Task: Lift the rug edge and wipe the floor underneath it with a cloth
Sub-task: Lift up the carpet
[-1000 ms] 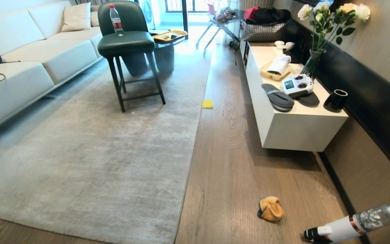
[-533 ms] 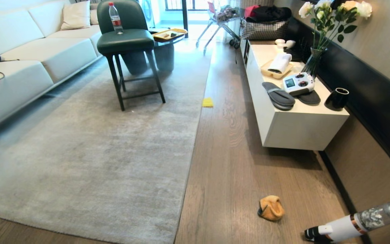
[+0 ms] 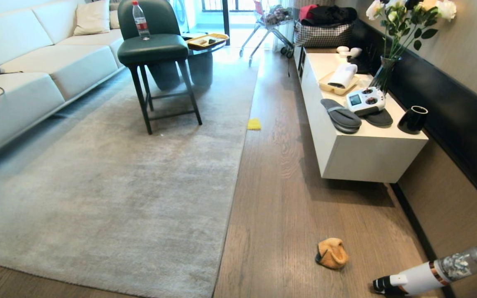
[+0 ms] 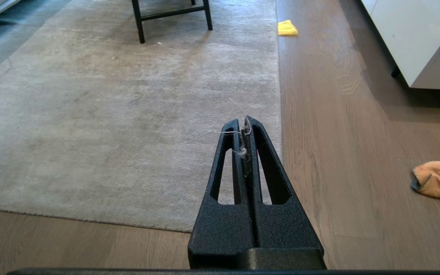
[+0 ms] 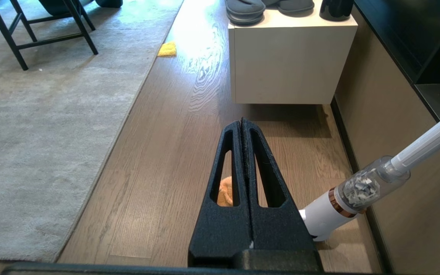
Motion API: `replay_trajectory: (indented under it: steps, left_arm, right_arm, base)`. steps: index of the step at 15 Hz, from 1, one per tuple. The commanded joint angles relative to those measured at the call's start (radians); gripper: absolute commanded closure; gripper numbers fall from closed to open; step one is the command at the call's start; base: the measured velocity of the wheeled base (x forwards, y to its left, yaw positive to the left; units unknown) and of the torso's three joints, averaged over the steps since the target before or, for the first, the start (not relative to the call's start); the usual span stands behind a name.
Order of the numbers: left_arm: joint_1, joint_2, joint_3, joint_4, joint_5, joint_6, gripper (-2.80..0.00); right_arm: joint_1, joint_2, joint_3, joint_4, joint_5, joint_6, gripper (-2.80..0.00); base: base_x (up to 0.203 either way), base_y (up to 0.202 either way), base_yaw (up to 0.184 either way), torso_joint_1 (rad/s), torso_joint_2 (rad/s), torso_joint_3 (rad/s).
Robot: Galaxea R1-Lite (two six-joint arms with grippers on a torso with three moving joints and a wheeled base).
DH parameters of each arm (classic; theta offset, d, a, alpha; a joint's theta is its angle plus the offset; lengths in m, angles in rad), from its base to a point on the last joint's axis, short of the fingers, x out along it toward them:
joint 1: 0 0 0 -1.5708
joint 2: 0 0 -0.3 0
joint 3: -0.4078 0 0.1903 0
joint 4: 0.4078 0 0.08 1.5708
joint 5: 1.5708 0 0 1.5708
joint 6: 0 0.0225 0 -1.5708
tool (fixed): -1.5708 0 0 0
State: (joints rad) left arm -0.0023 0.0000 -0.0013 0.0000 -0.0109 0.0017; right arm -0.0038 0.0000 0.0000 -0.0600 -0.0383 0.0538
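Note:
The pale grey rug (image 3: 118, 186) lies flat on the grey-brown plank floor (image 3: 288, 207). Its rug edge (image 3: 231, 215) runs straight away from me down the middle of the head view. The fluffy orange cloth (image 3: 331, 253) sits crumpled on bare floor, right of that edge and apart from it. Neither arm shows in the head view. My left gripper (image 4: 243, 124) is shut above the rug's near right part with only lint threads between its tips; the cloth (image 4: 434, 179) lies far to its side. My right gripper (image 5: 241, 122) is shut and empty above the floor, the cloth (image 5: 225, 193) showing through a finger slot.
A white stick vacuum (image 3: 429, 273) leans at the near right by the wall. A low white cabinet (image 3: 362, 153) lines the right side. On the far part of the rug stands a dark green chair (image 3: 155, 49), with a sofa (image 3: 35, 78) at the left. A flat yellow piece (image 3: 254, 124) lies on the floor just right of the rug edge.
The whole head view has shifted slightly, far things sliding a little up the picture, so the camera moved. The cloth, rug and vacuum have kept their places.

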Motion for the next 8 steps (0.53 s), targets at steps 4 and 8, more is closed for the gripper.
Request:
replay_trajectory:
  steps: [4,8]
  left_arm:
    - [-0.001,0.0,0.0,0.0,0.0,0.0,0.0]
    - [-0.001,0.0,0.0,0.0,0.0,0.0,0.0]
  right_arm:
    - [-0.001,0.0,0.0,0.0,0.0,0.0,0.0]
    - [-0.001,0.0,0.0,-0.001,0.0,0.001,0.0]
  base:
    - [0.0,0.0,0.0,0.0,0.0,0.0]
    - [0.0,0.0,0.0,0.0,0.0,0.0]
